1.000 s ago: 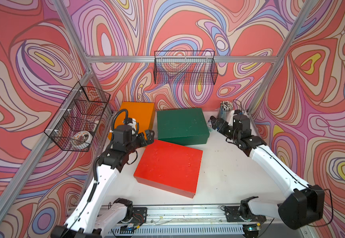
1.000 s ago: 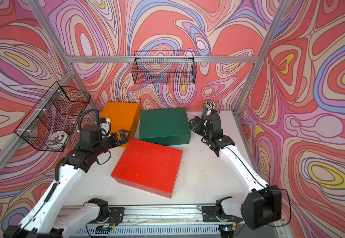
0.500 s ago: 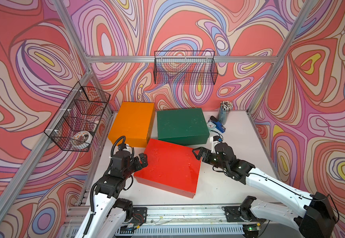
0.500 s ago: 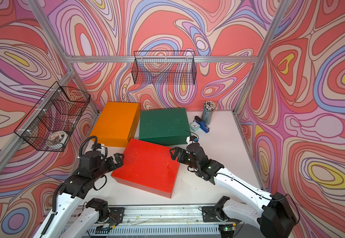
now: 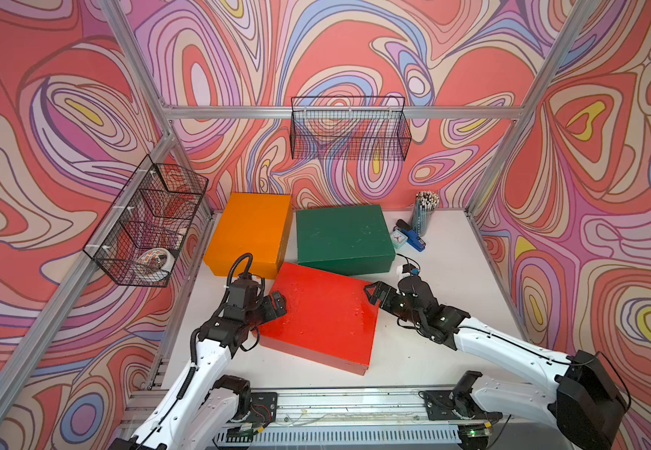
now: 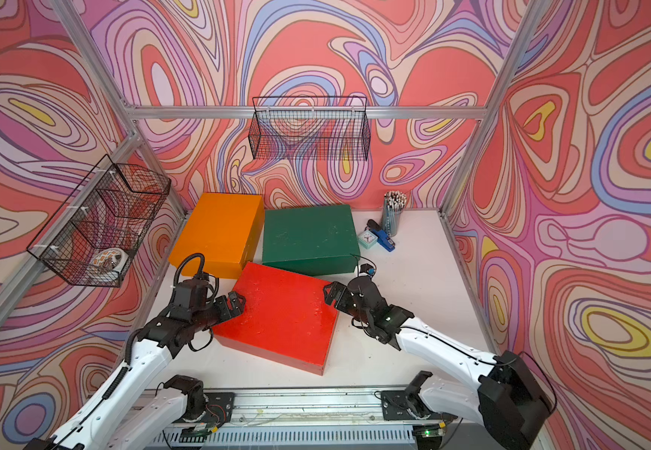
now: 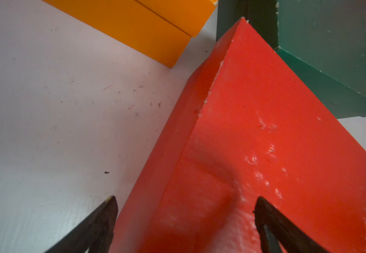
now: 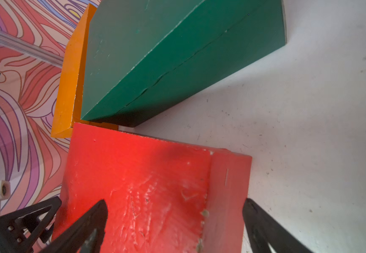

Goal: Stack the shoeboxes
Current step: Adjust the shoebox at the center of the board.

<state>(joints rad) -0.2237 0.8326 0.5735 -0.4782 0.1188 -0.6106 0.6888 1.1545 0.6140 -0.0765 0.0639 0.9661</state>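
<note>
Red shoebox [image 5: 320,319]: lidded, lying flat on the white bench [image 5: 444,280] nearest the robot's base, turned askew to the bench edges, lid scuffed and bumpy. Its far corner comes close up to the fronts of the orange shoebox [image 5: 249,230] and the green shoebox [image 5: 341,233]; whether it touches either cannot be told. Orange shoebox: flat on the bench at the back left, near the back wall. Green shoebox: flat on the bench just right of the orange one, a narrow gap between them, lid shut and marked with pale scratches. All three lie directly on the bench. Left gripper [image 7: 185,199]: at the red box's left edge, fingers [image 7: 98,223] spread wide and open, one over the lid, the other out over the bench beside the side wall. Right gripper [image 8: 175,202]: at the red box's right edge near its far right corner, fingers [image 8: 263,223] likewise spread wide and open, one above the lid, one outside the side wall over the bench. Back right of the bench: cup of pencils [image 5: 425,212], small clock [image 5: 398,238] and blue stapler [image 5: 413,238], the clock just beside the green box. Back wall: black wire basket [image 5: 349,128]. Left wall: second wire basket [image 5: 148,226], partitioned, with a roll of tape [image 5: 156,259] in its nearest compartment.
</note>
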